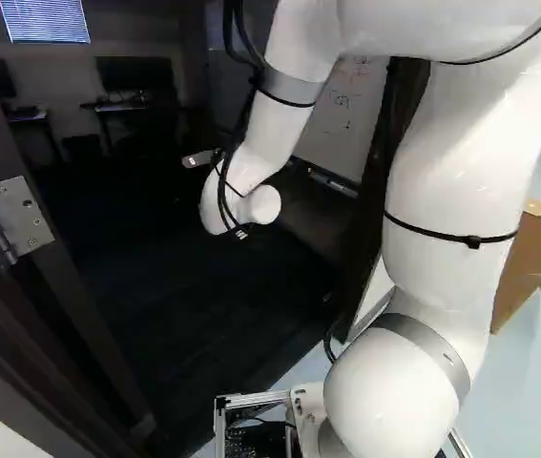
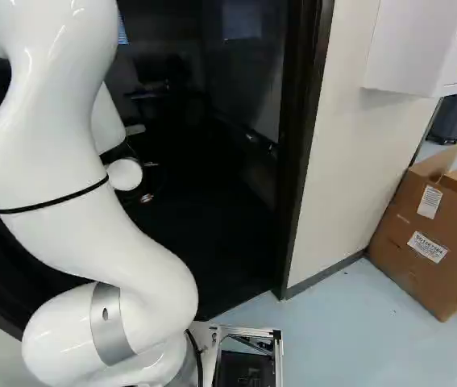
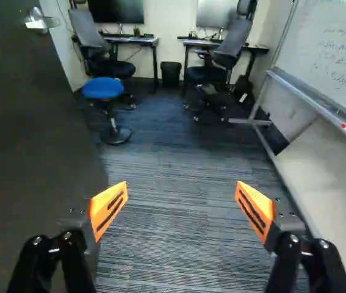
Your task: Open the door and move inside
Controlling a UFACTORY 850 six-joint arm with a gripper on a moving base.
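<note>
The door (image 3: 32,134) is already standing open, so the moving-inside step is seemingly coming due. The next move is probably calling for driving the base ahead through the frame (image 2: 301,145), keeping the arm off both sides. The hand (image 3: 182,190) is gaping, gripping nothing. The door is lying beside it, showing a dark, flat face and a silvery handle (image 3: 40,22); a metal hinge (image 1: 12,218) is showing at the left of the left base view.
</note>
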